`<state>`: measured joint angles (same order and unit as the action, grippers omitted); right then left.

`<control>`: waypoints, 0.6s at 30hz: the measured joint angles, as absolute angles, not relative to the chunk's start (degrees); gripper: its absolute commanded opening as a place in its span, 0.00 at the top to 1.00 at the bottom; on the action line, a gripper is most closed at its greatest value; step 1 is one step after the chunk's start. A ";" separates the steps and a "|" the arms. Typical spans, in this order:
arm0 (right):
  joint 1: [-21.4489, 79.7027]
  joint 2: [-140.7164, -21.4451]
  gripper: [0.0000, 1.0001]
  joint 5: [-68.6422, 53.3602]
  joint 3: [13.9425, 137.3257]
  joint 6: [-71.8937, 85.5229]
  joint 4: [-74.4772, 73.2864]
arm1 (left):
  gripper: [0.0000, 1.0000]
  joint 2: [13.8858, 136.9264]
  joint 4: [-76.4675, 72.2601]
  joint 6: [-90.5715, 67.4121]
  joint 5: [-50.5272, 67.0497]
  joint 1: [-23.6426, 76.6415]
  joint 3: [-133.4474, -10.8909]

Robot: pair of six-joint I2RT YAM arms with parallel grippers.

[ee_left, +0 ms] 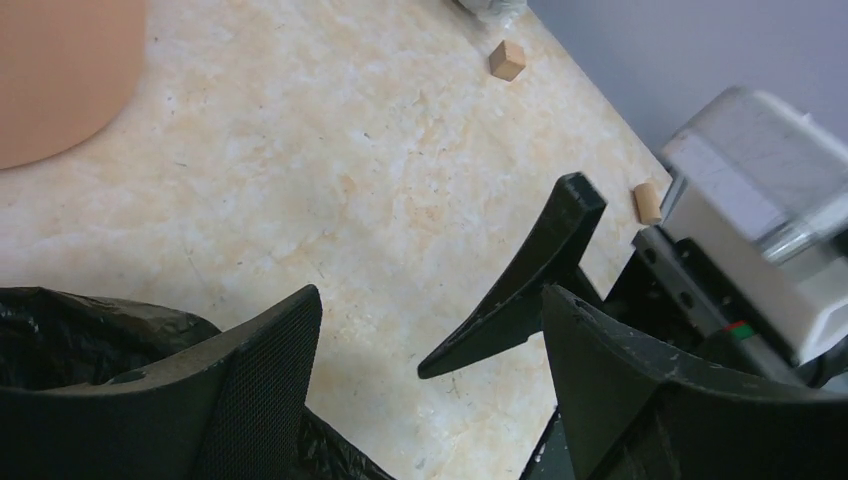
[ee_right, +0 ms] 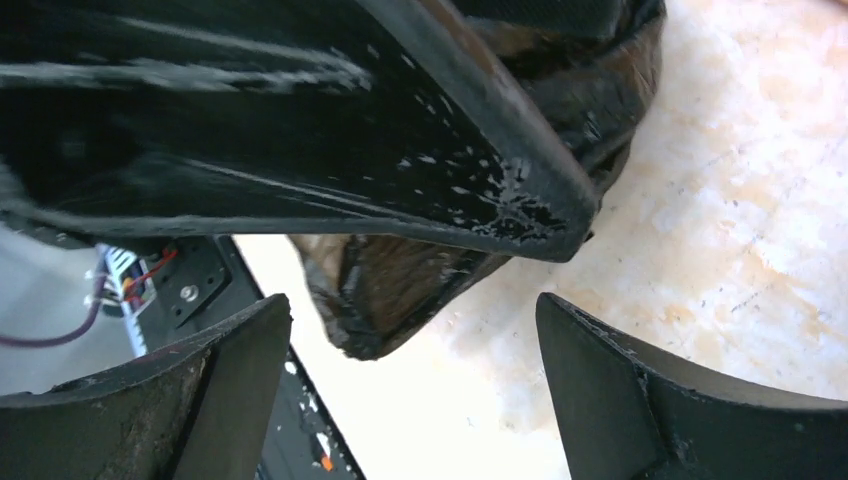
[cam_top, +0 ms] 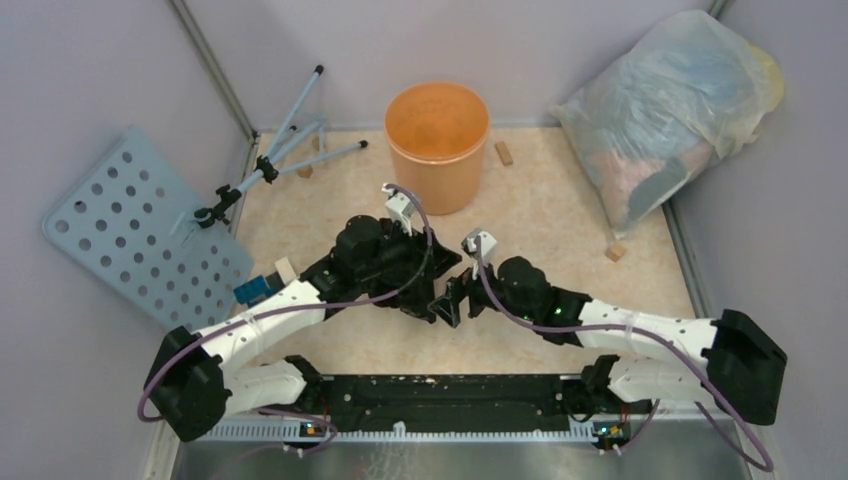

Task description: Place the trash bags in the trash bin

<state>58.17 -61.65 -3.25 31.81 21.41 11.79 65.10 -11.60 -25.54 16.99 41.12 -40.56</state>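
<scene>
On the counter (cam_top: 560,220) short of the trash bin (cam_top: 437,140), the trash bag (ee_right: 390,285) lies bunched against the spread left fingers (ee_left: 260,390) while the right fingers (ee_right: 620,400), also apart, face it, likely to grasp.

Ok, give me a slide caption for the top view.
Left gripper and right gripper, both open, meet at the black trash bag; orange bin stands behind.

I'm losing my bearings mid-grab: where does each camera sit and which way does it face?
Top external: above and behind the robot, looking down on left arm, right arm and orange bucket.
Left wrist: low over the table, facing its far-right edge; open left pincer frames it.
Right wrist: low, facing the black bag; open right pincer below.
Shared: both wrist views show that bag.
</scene>
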 measured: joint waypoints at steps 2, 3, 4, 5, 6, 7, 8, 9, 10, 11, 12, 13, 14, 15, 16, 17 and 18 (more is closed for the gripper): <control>59.42 -64.77 0.08 -0.82 31.81 22.35 13.89 | 0.15 65.01 -11.53 -25.54 16.36 40.69 -40.40; 60.10 -66.32 0.08 -0.08 31.90 22.65 15.16 | 0.15 64.90 -11.49 -25.56 16.14 40.34 -40.34; 61.30 -68.51 0.08 1.04 32.03 22.63 17.37 | 0.15 64.75 -11.49 -25.58 15.99 39.79 -40.29; 62.37 -70.06 0.08 1.67 32.29 22.52 18.61 | 0.15 64.62 -11.42 -25.65 15.94 39.24 -40.27; 63.94 -72.16 0.08 2.74 32.80 22.15 20.23 | 0.15 64.36 -11.27 -25.85 15.97 38.35 -40.27; 65.78 -74.37 0.08 4.16 33.32 21.54 22.20 | 0.15 64.03 -11.00 -26.04 16.03 37.36 -40.27; 67.24 -75.90 0.09 5.17 33.69 21.04 23.59 | 0.15 63.53 -10.37 -26.26 16.21 36.14 -40.27; 68.82 -77.38 0.09 6.37 33.87 20.43 25.26 | 0.14 63.07 -9.72 -26.37 16.23 35.09 -40.27; 69.91 -78.46 0.10 7.07 33.87 19.75 26.83 | 0.14 62.48 -8.73 -26.46 16.40 33.74 -40.29; 70.65 -79.22 0.10 7.57 33.87 19.09 27.77 | 0.14 61.80 -7.55 -26.46 16.47 32.32 -40.29; 71.31 -79.94 0.10 8.19 33.91 18.31 28.60 | 0.13 60.95 -6.24 -26.48 16.60 30.70 -40.29; 71.61 -80.31 0.10 8.78 33.95 17.56 28.95 | 0.12 60.25 -5.17 -26.44 16.56 29.36 -40.29; 72.01 -80.73 0.10 9.72 34.26 16.45 28.99 | 0.11 59.27 -3.77 -26.41 16.36 27.53 -40.29; 72.18 -81.12 0.10 10.59 34.74 15.42 29.02 | 0.10 58.28 -2.39 -26.39 16.10 25.71 -40.29; 72.44 -81.56 0.10 11.51 35.48 14.17 28.97 | 0.10 57.08 -0.86 -26.44 15.64 23.53 -40.29; 72.77 -81.91 0.11 12.29 36.42 12.80 28.69 | 0.09 55.79 0.49 -26.50 15.49 21.10 -40.29; 73.03 -82.13 0.11 12.62 37.12 11.55 28.49 | 0.08 54.78 1.45 -26.72 15.40 19.16 -40.29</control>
<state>73.03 -82.13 12.62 37.12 11.55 28.49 54.78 1.45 -26.72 15.40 19.16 -40.29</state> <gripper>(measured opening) 0.898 0.897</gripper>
